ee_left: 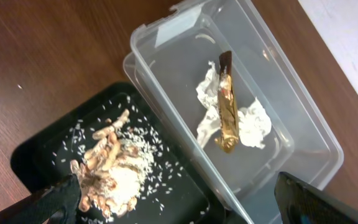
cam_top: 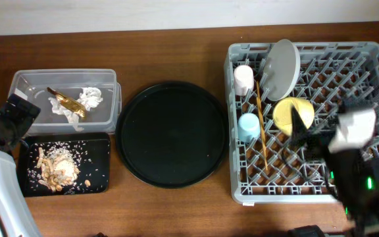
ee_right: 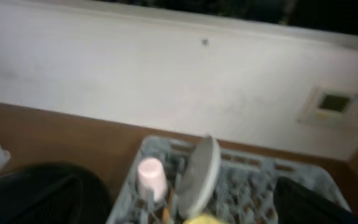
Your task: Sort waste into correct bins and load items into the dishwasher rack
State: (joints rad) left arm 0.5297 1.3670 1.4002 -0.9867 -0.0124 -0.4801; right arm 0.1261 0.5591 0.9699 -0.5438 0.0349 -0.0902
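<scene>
The clear tub (cam_top: 107,80) holds white tissue (cam_top: 90,98) and the gold-brown wrapper (cam_top: 67,103); both also show in the left wrist view, tissue (ee_left: 253,127) and wrapper (ee_left: 227,106). The shallow black tray (cam_top: 97,148) holds beige food scraps (cam_top: 56,168). The grey rack (cam_top: 367,72) holds the pink cup (cam_top: 243,79), blue cup (cam_top: 249,126), plate (cam_top: 281,69), yellow bowl (cam_top: 288,113) and chopsticks (cam_top: 262,131). My left gripper (ee_left: 179,208) is open and empty above the tray's edge by the tub. My right gripper (cam_top: 304,133) is open and empty above the rack, next to the bowl.
A large round black tray (cam_top: 173,135) lies between the bins and the rack. The right wrist view shows a white wall behind the table, the rack's far rim (ee_right: 241,158), the pink cup (ee_right: 150,176) and the plate (ee_right: 197,177).
</scene>
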